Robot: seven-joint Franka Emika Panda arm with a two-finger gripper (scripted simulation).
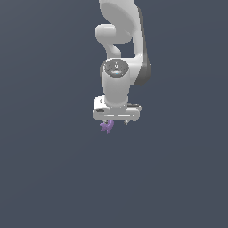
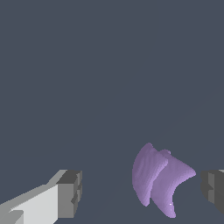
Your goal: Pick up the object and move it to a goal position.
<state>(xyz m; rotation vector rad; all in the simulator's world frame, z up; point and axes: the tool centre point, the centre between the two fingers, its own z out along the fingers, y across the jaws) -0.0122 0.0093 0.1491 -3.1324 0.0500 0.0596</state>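
Flat, matte slate-grey ground filled both views, bare on every side of the glossy white arm. Its white gripper (image 2: pixel 140 192) with dark grey, blocky fingertip pads (image 2: pixel 72 192) stood apart, unclamped. Between them, nearer the pad at three o'clock, sat the small purple bunch of smooth, curved lobes (image 2: pixel 159 181), apparently untouched.
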